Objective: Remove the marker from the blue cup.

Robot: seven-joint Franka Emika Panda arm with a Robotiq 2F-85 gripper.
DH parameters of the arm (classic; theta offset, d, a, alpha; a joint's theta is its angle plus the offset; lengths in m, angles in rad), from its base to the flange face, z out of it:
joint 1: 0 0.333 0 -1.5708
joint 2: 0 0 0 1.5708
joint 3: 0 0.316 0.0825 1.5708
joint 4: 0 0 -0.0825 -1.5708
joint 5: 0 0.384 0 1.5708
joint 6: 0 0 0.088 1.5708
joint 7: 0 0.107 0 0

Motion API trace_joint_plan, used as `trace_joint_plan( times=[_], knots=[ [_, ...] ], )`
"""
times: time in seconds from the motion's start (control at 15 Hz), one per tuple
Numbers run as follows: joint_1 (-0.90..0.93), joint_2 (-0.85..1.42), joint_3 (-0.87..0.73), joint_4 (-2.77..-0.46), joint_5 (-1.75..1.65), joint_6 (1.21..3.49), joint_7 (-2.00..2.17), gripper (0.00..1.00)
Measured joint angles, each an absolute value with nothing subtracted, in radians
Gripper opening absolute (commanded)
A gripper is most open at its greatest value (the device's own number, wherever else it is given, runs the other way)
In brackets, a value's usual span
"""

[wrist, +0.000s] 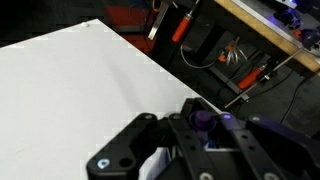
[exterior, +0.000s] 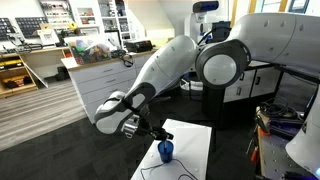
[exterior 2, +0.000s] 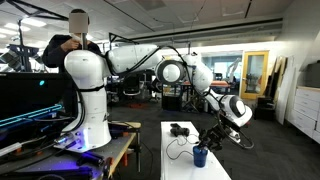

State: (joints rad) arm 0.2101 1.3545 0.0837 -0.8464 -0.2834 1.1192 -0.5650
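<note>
The blue cup (exterior: 165, 151) stands on the white table (exterior: 195, 140); it also shows in an exterior view (exterior 2: 200, 157). The marker (exterior: 154, 134) is a thin dark stick that slants up out of the cup toward my gripper (exterior: 143, 127). In the wrist view its purple end (wrist: 205, 121) sits between my black fingers (wrist: 200, 135), which are closed against it. A sliver of the blue cup (wrist: 167, 161) shows beneath the fingers. My gripper (exterior 2: 214, 138) hangs just above and beside the cup.
A black cable and small dark device (exterior 2: 179, 130) lie on the far part of the white table (exterior 2: 185, 165). Red-handled tools (wrist: 180, 25) and clutter sit beyond the table edge. A white robot torso (exterior 2: 88, 90) stands near a desk.
</note>
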Motion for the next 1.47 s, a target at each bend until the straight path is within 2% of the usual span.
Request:
trace_joint_plan(
  times=[1.47],
  knots=[
    [0.211, 1.163, 0.065, -0.974, -0.302, 1.104, -0.445, 0.03]
  ],
)
